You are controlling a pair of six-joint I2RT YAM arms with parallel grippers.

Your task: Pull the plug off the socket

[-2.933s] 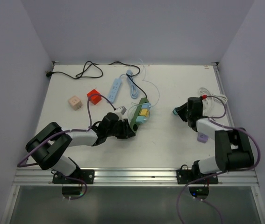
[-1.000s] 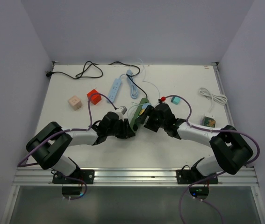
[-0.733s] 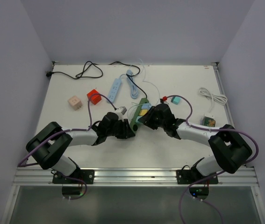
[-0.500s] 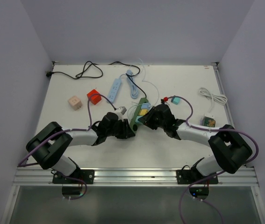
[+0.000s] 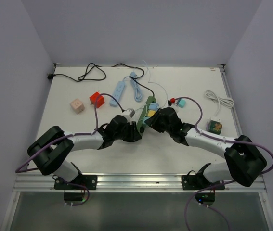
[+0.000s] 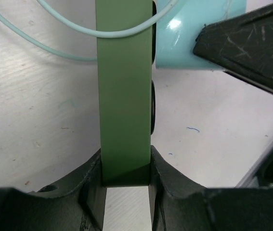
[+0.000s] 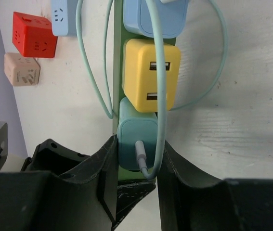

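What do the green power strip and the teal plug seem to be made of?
The green power strip looks like hard matte plastic: flat even colour, no glare. The teal plug is likely smooth moulded plastic, slightly glossy: rounded corners, a soft highlight.

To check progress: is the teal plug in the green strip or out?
In: the teal plug sits flush against the green strip, right gripper clamped on it.

We see a white bench (image 5: 187, 82) enclosed on three sides by plain, pale lavender walls (image 5: 141, 29). An aluminium rail (image 5: 141, 181) runs along its near edge. Lighting is soft and even, with faint shadows.
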